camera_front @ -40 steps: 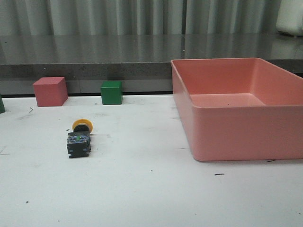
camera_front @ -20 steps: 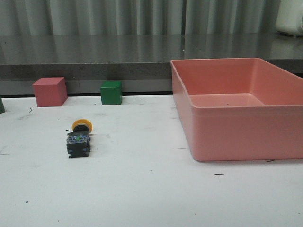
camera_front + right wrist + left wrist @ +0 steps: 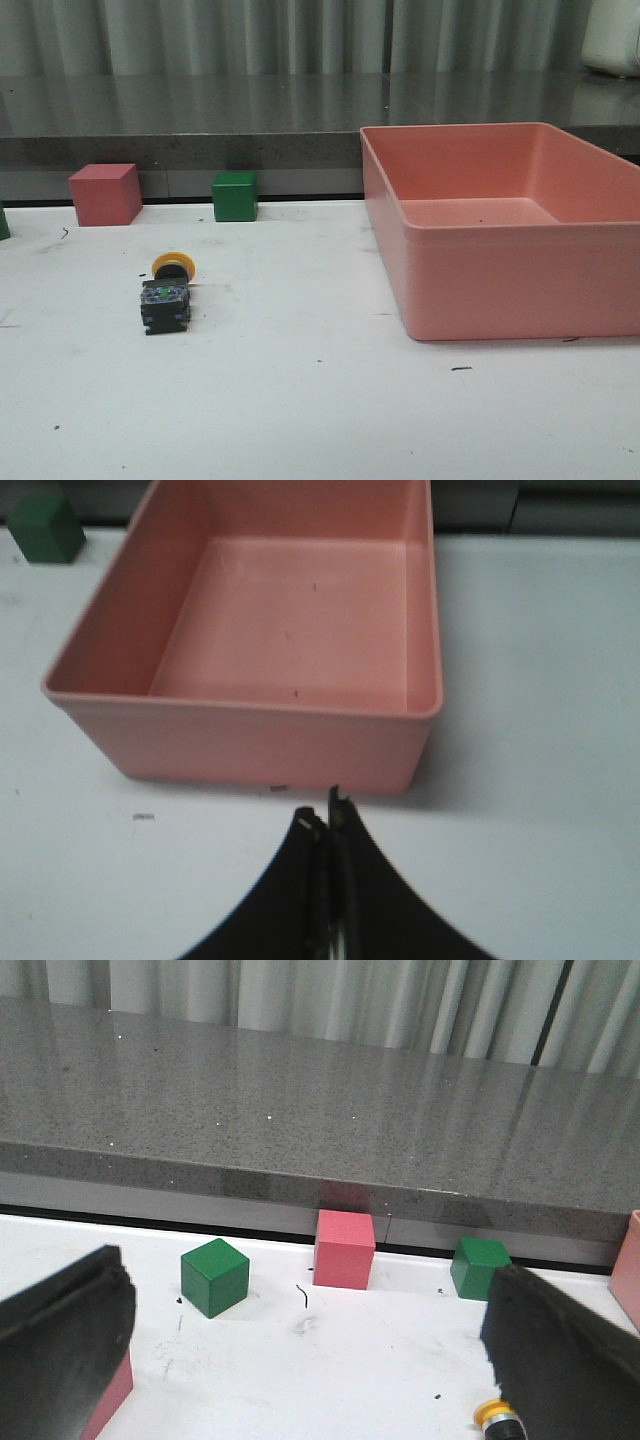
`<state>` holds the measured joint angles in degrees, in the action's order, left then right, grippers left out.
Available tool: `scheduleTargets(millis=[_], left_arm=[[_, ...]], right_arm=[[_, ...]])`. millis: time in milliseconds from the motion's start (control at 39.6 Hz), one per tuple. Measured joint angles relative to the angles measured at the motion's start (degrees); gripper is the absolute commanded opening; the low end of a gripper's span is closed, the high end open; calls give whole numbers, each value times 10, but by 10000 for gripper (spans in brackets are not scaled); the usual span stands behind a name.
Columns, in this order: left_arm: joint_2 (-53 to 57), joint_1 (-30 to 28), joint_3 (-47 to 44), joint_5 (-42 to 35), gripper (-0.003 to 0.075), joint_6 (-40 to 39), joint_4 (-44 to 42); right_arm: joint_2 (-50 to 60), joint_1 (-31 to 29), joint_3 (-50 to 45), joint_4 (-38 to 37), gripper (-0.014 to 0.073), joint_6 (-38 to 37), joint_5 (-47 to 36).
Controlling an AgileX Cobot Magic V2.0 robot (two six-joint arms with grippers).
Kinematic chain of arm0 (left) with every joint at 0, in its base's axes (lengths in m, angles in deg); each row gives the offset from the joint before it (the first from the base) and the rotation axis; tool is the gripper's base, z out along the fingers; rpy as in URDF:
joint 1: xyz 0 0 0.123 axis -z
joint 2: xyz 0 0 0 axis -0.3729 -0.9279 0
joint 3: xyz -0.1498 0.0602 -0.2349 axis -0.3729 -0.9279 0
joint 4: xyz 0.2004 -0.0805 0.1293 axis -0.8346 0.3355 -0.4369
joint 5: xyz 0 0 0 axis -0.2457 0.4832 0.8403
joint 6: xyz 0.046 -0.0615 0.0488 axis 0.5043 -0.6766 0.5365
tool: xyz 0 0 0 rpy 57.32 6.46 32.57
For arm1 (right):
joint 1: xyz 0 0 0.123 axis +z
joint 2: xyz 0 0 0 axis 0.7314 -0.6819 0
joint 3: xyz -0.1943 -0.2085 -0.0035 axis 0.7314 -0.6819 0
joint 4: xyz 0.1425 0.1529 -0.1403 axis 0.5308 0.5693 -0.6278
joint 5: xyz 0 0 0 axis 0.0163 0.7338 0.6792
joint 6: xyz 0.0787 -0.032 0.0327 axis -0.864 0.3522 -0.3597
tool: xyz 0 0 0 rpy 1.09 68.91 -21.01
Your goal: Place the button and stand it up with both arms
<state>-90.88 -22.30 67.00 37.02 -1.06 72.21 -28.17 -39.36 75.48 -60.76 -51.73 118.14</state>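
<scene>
The button (image 3: 167, 292) lies on its side on the white table, left of centre, its yellow cap pointing away and its dark boxy base toward me. In the left wrist view only its yellow cap (image 3: 494, 1419) shows, beside one finger. My left gripper (image 3: 300, 1360) is open and empty, its fingers (image 3: 60, 1340) spread wide above the table. My right gripper (image 3: 325, 820) is shut and empty, its tips high above the table, well short of the pink bin (image 3: 250, 735). Neither arm shows in the front view.
A large empty pink bin (image 3: 500, 290) stands at the right. A pink-red cube (image 3: 104, 193) and a green cube (image 3: 235, 195) sit at the table's back edge, below a grey stone ledge (image 3: 200, 120). The left wrist view shows another green cube (image 3: 213, 1276).
</scene>
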Motion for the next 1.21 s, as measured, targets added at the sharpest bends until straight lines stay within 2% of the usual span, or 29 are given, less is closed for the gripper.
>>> scheduleTargets(millis=[202,379,505,631,959,1212], left_arm=[[0,0,0,-3,673,0,0],[-8,0,1,-17,673,0,0],[-56,9,22,-15,673,0,0],[-132,51,68,7,673,0,0],[-358,227,215,99,673,0,17],[-537,246,350,234,673,0,70]], right_arm=[[100,0,-9,0,-69,0,-15],[112,0,-10,0,-69,1,-15],[112,0,-11,0,-69,1,-15],[112,0,-11,0,-69,1,-15],[112,0,-11,0,-69,1,-15],[112,0,-11,0,-69,1,-15]])
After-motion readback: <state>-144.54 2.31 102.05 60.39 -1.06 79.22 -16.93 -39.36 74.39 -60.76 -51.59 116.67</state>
